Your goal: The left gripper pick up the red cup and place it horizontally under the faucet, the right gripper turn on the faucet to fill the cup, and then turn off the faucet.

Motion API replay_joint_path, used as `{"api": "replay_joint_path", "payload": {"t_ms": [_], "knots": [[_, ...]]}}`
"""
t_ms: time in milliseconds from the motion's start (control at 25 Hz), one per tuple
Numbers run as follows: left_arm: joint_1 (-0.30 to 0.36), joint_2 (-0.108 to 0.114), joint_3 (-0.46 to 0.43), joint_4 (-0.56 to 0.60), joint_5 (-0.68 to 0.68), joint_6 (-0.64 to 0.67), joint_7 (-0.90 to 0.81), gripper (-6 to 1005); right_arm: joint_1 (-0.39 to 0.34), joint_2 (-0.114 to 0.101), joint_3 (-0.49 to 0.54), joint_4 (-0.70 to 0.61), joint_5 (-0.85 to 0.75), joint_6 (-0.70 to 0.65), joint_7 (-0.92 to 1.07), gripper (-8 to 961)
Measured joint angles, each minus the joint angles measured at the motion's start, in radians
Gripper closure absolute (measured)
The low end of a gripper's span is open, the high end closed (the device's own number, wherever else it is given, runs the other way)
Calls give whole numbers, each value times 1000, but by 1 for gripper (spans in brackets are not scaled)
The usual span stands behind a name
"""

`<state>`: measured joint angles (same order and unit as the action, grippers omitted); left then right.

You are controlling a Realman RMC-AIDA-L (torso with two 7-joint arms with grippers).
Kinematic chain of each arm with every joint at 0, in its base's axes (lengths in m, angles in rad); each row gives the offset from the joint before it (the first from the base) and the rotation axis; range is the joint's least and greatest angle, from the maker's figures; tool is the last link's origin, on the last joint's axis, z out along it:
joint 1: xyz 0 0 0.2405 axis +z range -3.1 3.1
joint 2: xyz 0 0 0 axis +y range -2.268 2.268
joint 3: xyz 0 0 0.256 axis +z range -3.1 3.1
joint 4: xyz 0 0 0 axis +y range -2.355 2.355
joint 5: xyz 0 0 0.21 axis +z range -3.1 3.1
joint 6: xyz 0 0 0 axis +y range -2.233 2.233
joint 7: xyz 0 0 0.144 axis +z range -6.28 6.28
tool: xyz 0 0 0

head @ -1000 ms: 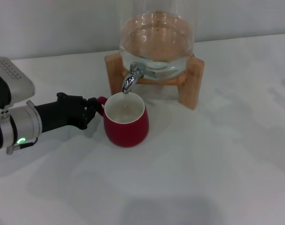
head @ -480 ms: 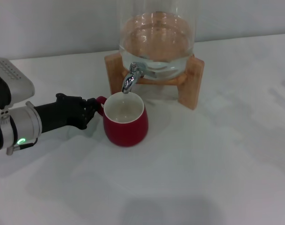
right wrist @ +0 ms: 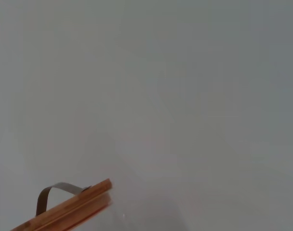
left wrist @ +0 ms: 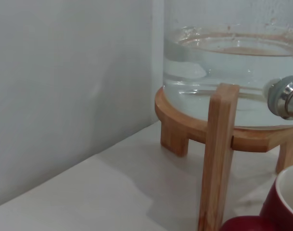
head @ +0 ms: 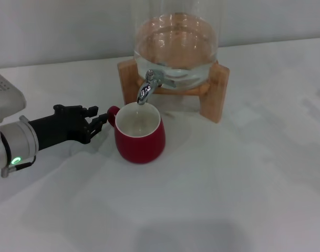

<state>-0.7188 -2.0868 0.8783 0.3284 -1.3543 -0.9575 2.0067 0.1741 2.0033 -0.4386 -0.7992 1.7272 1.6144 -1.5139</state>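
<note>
The red cup (head: pixel 141 143) stands upright on the white table, its white inside facing up directly below the spout of the chrome faucet (head: pixel 146 88). Its small handle points toward my left gripper (head: pixel 98 121), which sits just left of the handle, open and apart from it. In the left wrist view, the cup's rim (left wrist: pixel 283 202) shows in a corner and the faucet's base (left wrist: pixel 286 96) at the edge. The right gripper is out of view.
The faucet is fitted to a clear glass dispenser (head: pixel 175 47) holding water, on a light wooden stand (head: pixel 216 97) at the back of the table (head: pixel 244 184). The right wrist view shows a grey wall and a wooden lid (right wrist: pixel 69 209).
My left gripper has let go of the cup's handle and drawn back to the left. The cup stays under the faucet.
</note>
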Motion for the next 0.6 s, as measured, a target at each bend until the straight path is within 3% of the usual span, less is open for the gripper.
{"api": "replay_joint_path", "payload": {"t_ms": [280, 600], "knots": [[27, 0, 2, 19, 7, -25, -11, 719, 1, 0, 0, 0, 1, 2, 1, 295], [144, 0, 12, 160, 1, -104, -95, 694, 0, 0, 14, 0, 1, 4, 1, 294]]}}
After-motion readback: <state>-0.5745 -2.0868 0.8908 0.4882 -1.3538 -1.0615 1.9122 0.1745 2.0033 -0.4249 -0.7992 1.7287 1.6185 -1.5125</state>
